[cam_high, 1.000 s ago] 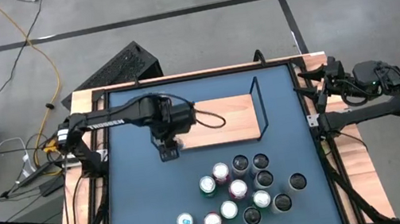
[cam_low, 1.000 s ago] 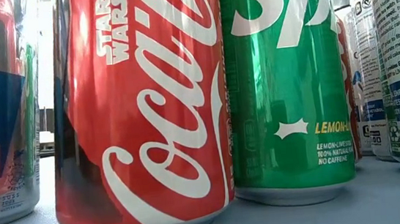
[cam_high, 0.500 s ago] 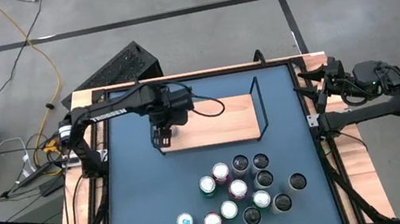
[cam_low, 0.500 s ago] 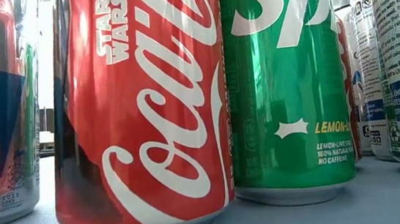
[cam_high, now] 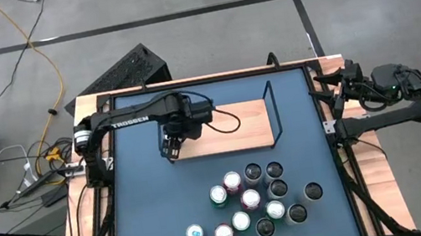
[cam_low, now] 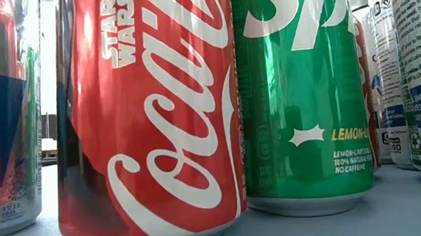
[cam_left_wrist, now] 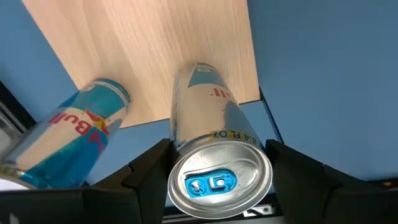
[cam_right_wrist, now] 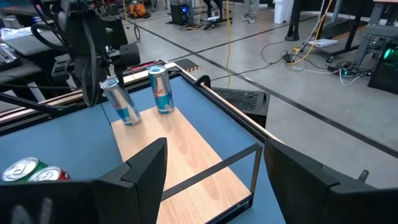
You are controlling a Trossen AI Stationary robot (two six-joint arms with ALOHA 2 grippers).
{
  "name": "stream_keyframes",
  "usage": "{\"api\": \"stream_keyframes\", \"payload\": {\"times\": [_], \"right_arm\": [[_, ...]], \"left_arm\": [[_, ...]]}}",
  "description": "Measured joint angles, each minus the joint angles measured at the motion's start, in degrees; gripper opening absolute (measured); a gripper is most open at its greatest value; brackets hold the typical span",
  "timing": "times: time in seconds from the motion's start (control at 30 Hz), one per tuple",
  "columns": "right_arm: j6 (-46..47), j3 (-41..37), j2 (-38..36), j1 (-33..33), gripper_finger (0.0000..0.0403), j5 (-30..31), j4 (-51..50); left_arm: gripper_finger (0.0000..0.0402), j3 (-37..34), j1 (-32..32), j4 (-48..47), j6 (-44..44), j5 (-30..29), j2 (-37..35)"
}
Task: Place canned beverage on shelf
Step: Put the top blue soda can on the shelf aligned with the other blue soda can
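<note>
The left hand [cam_high: 170, 147] is clenched on a pale-blue can [cam_left_wrist: 208, 134], and this is shown plainly in the left wrist view: the can sits between the two dark fingers [cam_left_wrist: 146, 167], its silver top with the blue tab turned toward the camera and its base reaching out toward the wood. In the right wrist view the held can [cam_right_wrist: 122, 102] is seen tilted, its top leaning away from the second can [cam_right_wrist: 161, 90], which stands upright just beside it on the shelf [cam_high: 233, 127].

The coming move is judged to turn on one relation: the held can's base lies at the shelf's near-left corner, just inside the edge where the board meets the blue bench [cam_high: 149, 212], already over the wood. Its long axis is slanted rather than upright. It is therefore judged that the can must be carried a little farther over the board and brought upright before it is let go; whether the base already touches the wood cannot be told.

The left arm is by far the nearer to the shelf. The right hand [cam_right_wrist: 211, 180] is held open and empty at the bench's right edge, well apart from the shelf, which is looked at from there across its black wire rail [cam_high: 274, 112].

The other cans [cam_high: 253, 200] are grouped on the bench near its front, apart from the shelf; in the low view a red can [cam_low: 148, 116] and a green can [cam_low: 300, 86] fill the frame.
</note>
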Motion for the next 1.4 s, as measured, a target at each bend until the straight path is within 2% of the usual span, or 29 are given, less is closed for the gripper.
{"api": "stream_keyframes", "payload": {"times": [0.43,0.9,1.4], "right_arm": [[0.0,0.0,0.0,0.0,0.0261,0.0,0.0],[0.0,0.0,0.0,0.0,0.0261,0.0,0.0],[-0.1,0.0,0.0,0.0,0.0261,0.0,0.0]], "left_arm": [[0.0243,-0.1,0.1,1.4,3.8,-3.0,0.0],[0.0248,-0.1,0.0,1.7,2.6,-1.7,-0.1],[0.0303,0.6,-0.3,1.1,1.0,-2.7,-0.1]]}}
